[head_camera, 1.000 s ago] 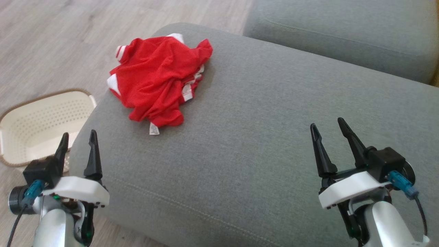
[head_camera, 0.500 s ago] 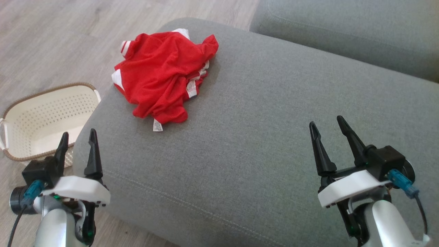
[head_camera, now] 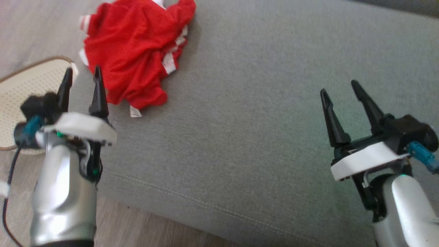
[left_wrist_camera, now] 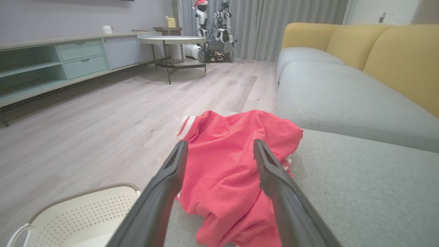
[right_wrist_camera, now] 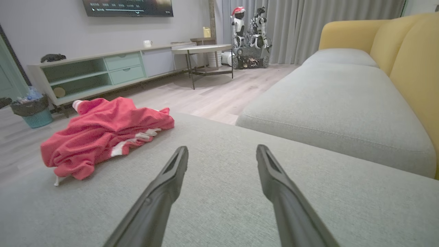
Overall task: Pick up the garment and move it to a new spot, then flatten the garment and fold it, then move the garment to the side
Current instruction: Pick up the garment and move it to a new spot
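Blurred, cut off at the head view's top edge: crumpled red garment (head_camera: 132, 55), white-striped, on grey cushion (head_camera: 257, 103). Spread wide, holding nothing — left gripper (head_camera: 83, 69), right gripper (head_camera: 338, 86).

Left gripper (left_wrist_camera: 220, 143) with both dark fingers spread wide and nothing between them, pointing at a crumpled red garment (left_wrist_camera: 226, 171). Lying just beyond the fingertips, on the edge of a grey sofa cushion (left_wrist_camera: 360, 192). White perforated basket (left_wrist_camera: 85, 216) at lower left, on wooden floor (left_wrist_camera: 103, 113). Yellow backrest (left_wrist_camera: 401, 58) at right.
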